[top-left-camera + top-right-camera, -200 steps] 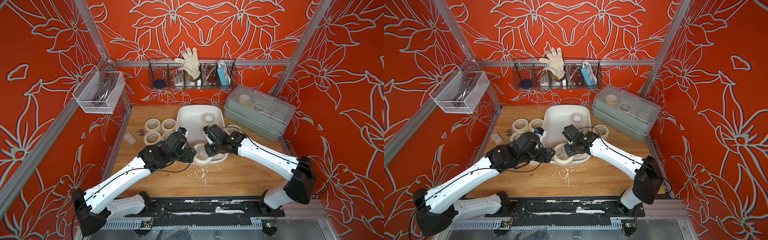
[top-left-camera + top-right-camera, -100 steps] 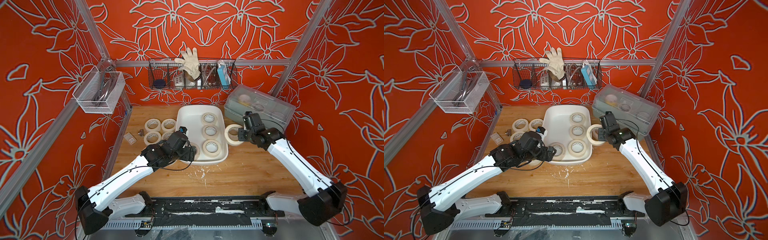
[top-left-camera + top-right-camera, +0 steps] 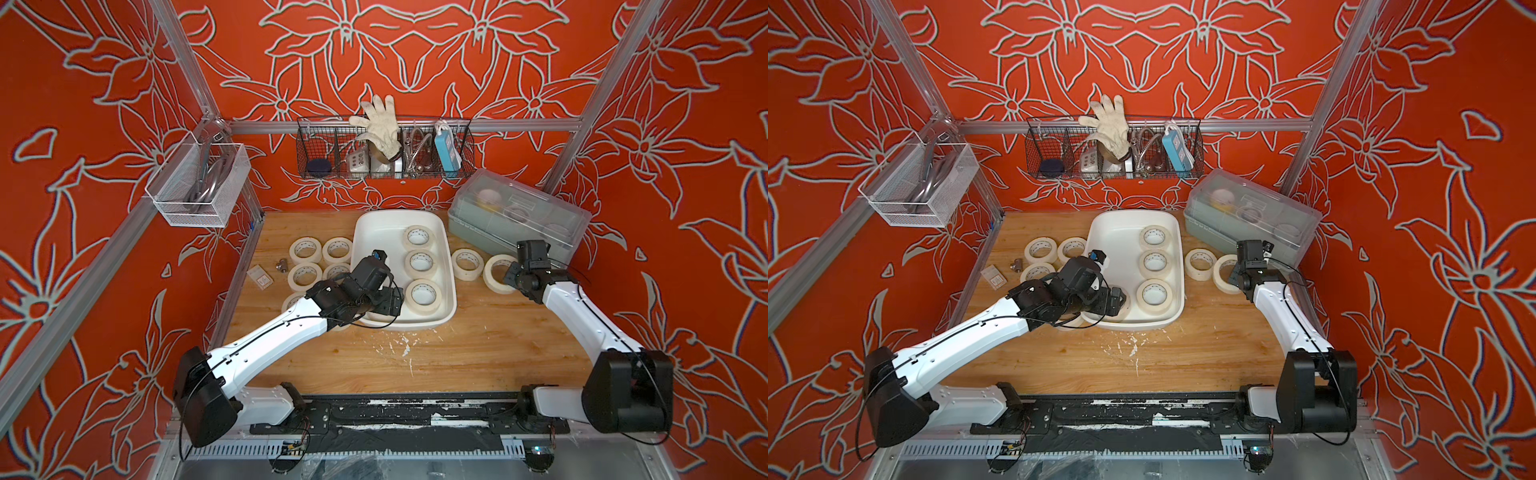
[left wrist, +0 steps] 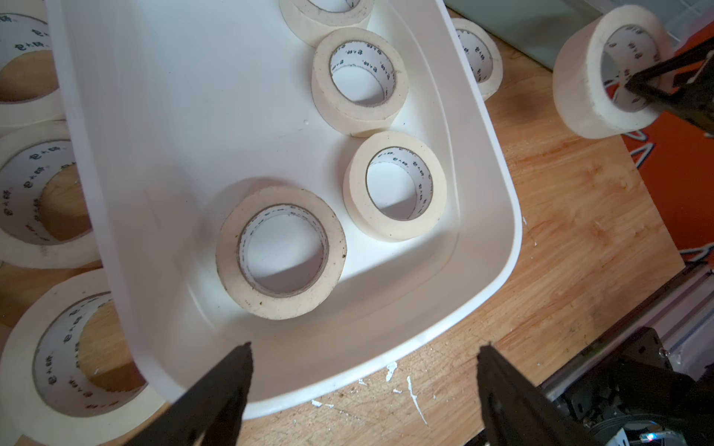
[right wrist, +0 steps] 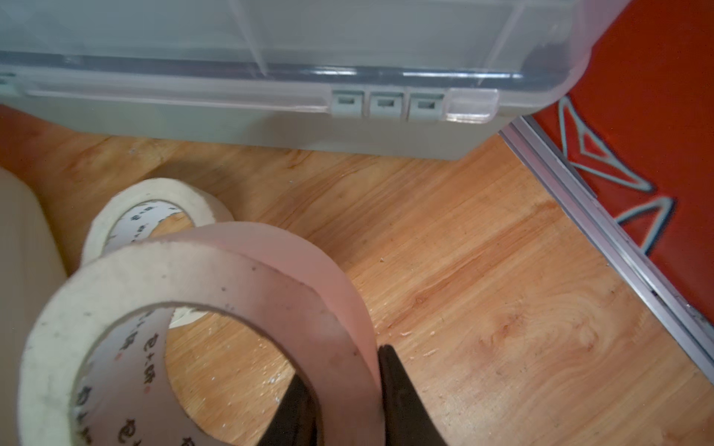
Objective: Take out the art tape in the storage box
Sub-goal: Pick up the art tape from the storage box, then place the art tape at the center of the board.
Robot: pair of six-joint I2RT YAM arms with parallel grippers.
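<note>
Left of centre in a top view, the left gripper (image 3: 392,301) hung splayed and empty over the shallow, glossy white plastic storage box (image 3: 376,232), where four cream masking-tape rolls (image 4: 280,253) lay; best to drop one finger through the nearest core. At right, the right gripper (image 3: 512,277) pinched a fifth roll (image 3: 496,274) above the wooden tabletop (image 3: 478,340). The dark core printing was illegible.

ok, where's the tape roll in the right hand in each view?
Top view: held roll right of the storage box, tilted, in front of the grey lidded box.
Top view: same place, lidded box behind.
Left wrist: upper right corner, box edge alongside.
Right wrist: lower left, close up; box across top.
Shared landmark: the grey lidded box.
</note>
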